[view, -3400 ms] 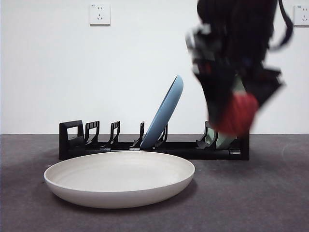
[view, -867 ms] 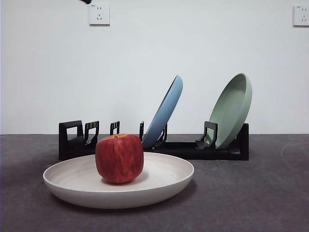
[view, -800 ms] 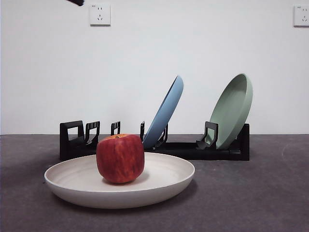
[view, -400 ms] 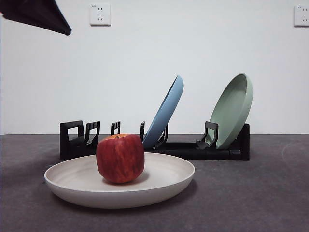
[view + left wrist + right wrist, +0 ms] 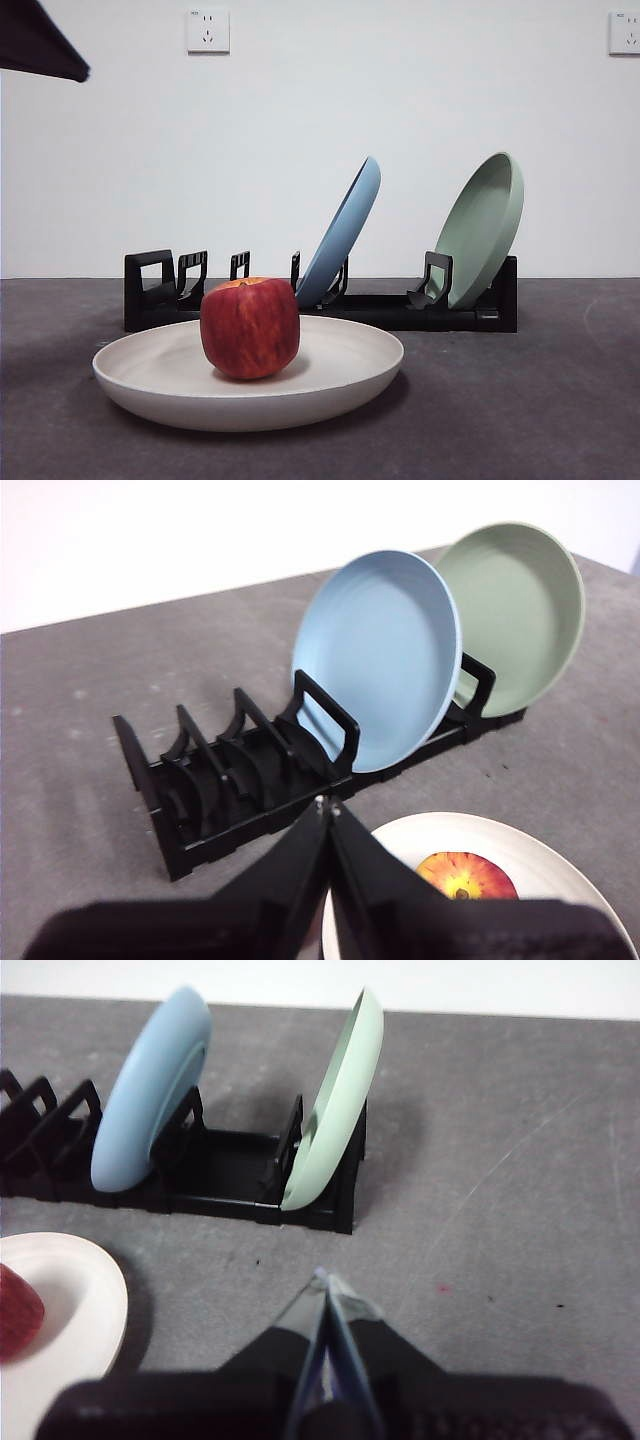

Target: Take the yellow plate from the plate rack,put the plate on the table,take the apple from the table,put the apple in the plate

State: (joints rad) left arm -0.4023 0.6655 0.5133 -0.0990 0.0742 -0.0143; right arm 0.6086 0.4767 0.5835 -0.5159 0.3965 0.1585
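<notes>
On the yellow plate (image 5: 330, 385) the apple (image 5: 250, 328) sits upright — stem up.

A blue plate (image 5: 345, 230) leans tilted in a middle slot, and a sage-green plate (image 5: 483, 228) leans the same way at the far right end. On the white wall (image 5: 300, 150) behind are two white power sockets (image 5: 207, 29), one high up left of the middle, one near the upper right corner

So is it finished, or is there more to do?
It looks finished. The yellow plate lies flat on the table, out of the plate rack, and the apple sits in it. Both the left gripper and right gripper are shut, holding nothing. Nothing appears left.
</notes>
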